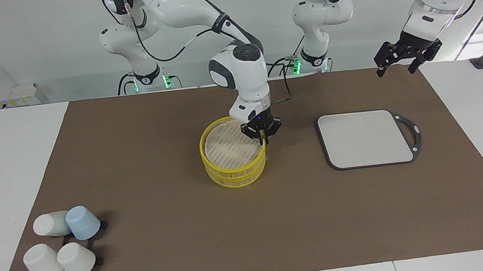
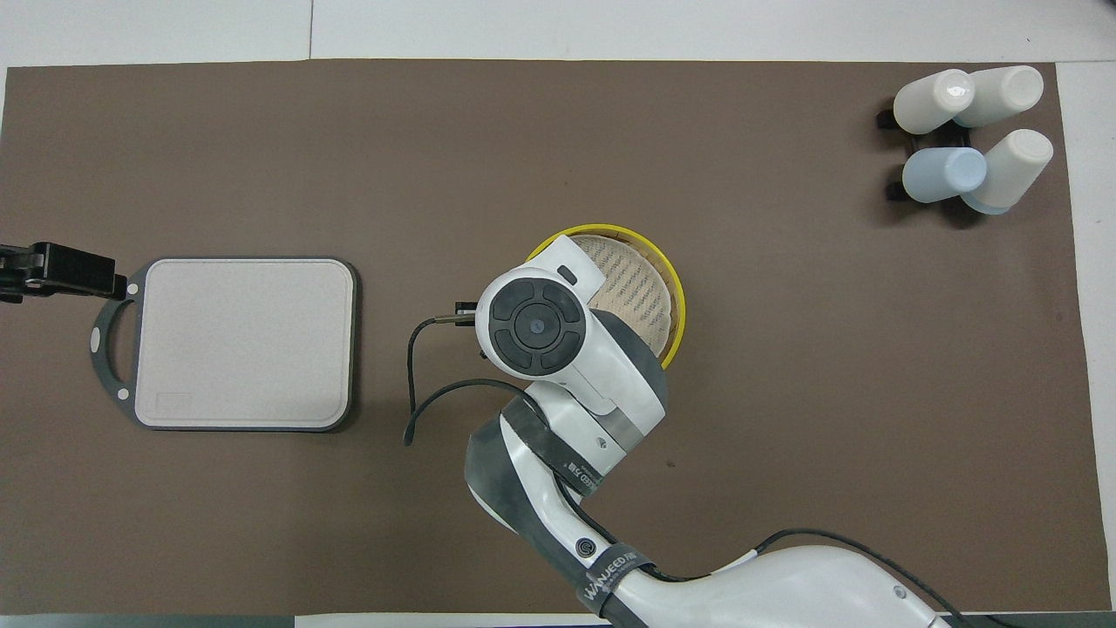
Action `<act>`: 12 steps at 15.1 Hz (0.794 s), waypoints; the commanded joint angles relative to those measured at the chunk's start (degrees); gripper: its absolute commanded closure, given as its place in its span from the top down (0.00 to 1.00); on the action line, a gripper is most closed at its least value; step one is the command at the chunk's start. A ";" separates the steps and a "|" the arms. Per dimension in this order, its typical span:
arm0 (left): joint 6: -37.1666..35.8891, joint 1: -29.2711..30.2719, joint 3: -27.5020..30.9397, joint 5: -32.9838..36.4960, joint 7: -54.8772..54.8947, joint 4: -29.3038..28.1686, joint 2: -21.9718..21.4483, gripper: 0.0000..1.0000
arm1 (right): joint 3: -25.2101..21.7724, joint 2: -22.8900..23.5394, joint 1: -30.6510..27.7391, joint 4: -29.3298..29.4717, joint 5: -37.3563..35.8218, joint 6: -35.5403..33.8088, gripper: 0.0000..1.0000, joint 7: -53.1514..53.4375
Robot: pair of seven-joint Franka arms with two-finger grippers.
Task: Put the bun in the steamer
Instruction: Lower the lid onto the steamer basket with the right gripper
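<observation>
The steamer [image 1: 231, 154] is a yellow-rimmed round basket in the middle of the brown mat, and its top yellow ring sits a little tilted. It also shows in the overhead view [image 2: 649, 279], half covered by the right arm. My right gripper [image 1: 262, 138] is down at the steamer's rim on the side toward the left arm's end, opening at the yellow rim. My left gripper [image 1: 400, 61] waits open, raised over the mat's edge near the board's handle; in the overhead view [image 2: 54, 270] only part of it shows. No bun is in view.
A grey rectangular board [image 1: 365, 138] with a dark handle lies toward the left arm's end [image 2: 244, 342]. Several upturned white and blue cups [image 1: 62, 244] stand on a black rack at the right arm's end, farther from the robots [image 2: 968, 135].
</observation>
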 commanded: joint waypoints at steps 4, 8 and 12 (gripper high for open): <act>1.88 0.30 -0.12 1.31 1.48 -1.55 -0.68 1.00 | 0.02 -0.78 -0.94 5.54 -0.75 -9.34 1.00 0.99; 1.97 0.21 -0.12 1.84 1.39 -1.55 -0.77 1.00 | -0.42 -5.68 -8.83 9.18 -0.67 -23.06 1.00 -0.58; 1.88 0.12 -0.12 1.84 1.39 -1.55 -0.77 1.00 | -0.42 -15.70 -21.13 7.60 -0.41 -40.74 1.00 -15.41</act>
